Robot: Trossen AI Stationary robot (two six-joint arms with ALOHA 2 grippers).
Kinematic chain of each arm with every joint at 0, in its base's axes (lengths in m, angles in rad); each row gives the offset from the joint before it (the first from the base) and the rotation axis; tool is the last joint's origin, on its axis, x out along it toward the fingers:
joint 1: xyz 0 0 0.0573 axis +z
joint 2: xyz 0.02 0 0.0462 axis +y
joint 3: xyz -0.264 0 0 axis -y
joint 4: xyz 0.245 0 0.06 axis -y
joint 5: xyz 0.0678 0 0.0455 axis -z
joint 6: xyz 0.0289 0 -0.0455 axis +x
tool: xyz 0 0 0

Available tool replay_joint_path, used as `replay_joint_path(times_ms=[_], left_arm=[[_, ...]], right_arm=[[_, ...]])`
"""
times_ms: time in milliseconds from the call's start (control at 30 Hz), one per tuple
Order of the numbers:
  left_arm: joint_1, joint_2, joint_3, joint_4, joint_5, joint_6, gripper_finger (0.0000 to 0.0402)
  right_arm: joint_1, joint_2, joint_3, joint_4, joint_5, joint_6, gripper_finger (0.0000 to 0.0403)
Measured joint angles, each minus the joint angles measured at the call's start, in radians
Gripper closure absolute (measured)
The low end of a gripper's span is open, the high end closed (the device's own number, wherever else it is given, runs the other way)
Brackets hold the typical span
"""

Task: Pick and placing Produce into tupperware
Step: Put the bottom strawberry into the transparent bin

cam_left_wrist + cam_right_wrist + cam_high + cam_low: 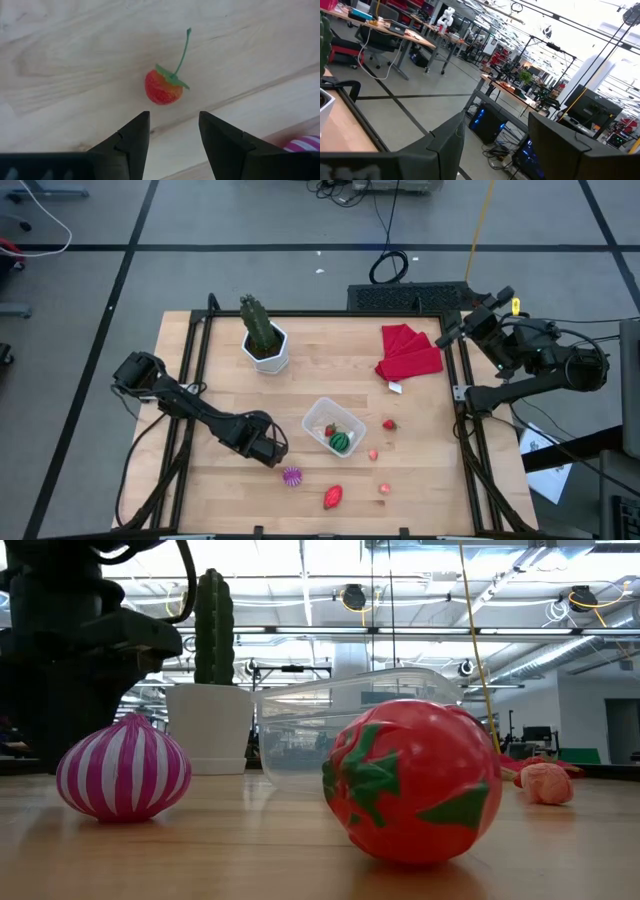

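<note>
The clear tupperware (322,417) stands mid-table with the green striped melon (342,442) and a small red berry (330,430) inside. My left gripper (174,116) is open and hovers over a small red berry with a green stem (162,87) that lies on the wood, touching nothing; in the high view this gripper (270,450) is left of the tupperware. The purple ridged piece (292,476), a red dragon fruit, a red berry (389,424) and two pink pieces (373,454) (385,488) lie loose on the table. My right gripper (495,120) is open and empty, raised at the table's far right (455,330).
A tall green cactus in a white pot (264,340) stands at the far left of the table's middle. A red cloth (408,350) lies at the far right. In the low view the dragon fruit and the purple piece (122,775) lie near the front edge.
</note>
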Motion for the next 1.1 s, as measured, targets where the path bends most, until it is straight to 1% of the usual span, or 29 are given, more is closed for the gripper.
replay_joint_path(times_ms=[267, 767, 1100], left_arm=[[0.01, 0.0, 0.0, -0.021, -0.015, 0.057, 0.0227], [0.075, 0.0, 0.0, -0.023, -0.025, 0.216, 0.0227], [0.084, 0.0, 0.0, -0.024, -0.023, 0.239, 0.0227]], right_arm=[[0.0, 0.02, 0.0, 0.018, 0.0, 0.0, 0.0193], [0.0, 0.055, 0.0, 0.017, 0.0, 0.0, 0.0193], [0.0, 0.054, 0.0, 0.017, 0.0, 0.0, 0.0193]])
